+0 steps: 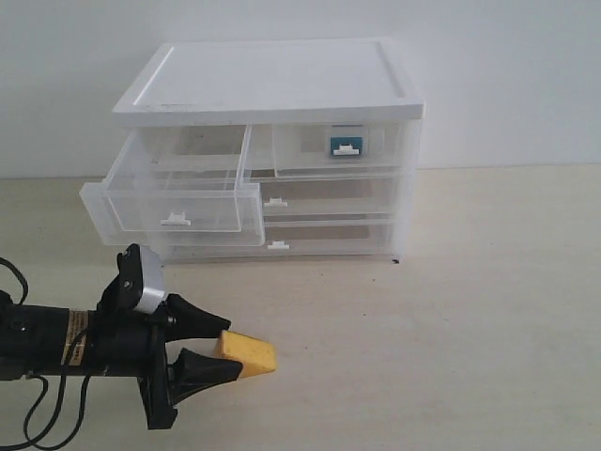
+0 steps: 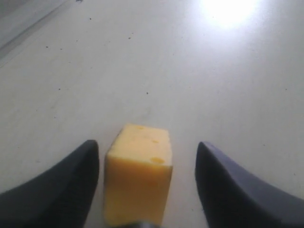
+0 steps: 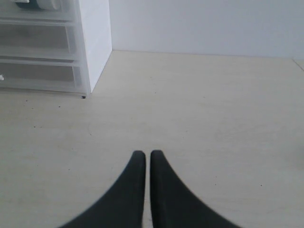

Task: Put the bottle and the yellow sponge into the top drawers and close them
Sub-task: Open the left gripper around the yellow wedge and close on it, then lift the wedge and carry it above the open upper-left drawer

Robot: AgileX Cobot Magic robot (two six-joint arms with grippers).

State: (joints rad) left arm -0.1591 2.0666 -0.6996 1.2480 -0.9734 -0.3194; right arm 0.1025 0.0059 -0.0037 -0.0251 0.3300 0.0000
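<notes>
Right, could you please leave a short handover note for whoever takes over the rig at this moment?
Left gripper: open, jaws either side of the yellow sponge on the table, not closed on it.
Right gripper: shut, holding nothing.
Bottle: inside the closed top right drawer.
Top left drawer: pulled out, looks empty.
Done: bottle stowed, its drawer closed.
Left: grip the sponge, place it in the open drawer, push that drawer closed.

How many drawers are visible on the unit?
4: the top left drawer, pulled open; the top right drawer, shut; the middle drawer and the bottom drawer, full-width, shut.
</notes>
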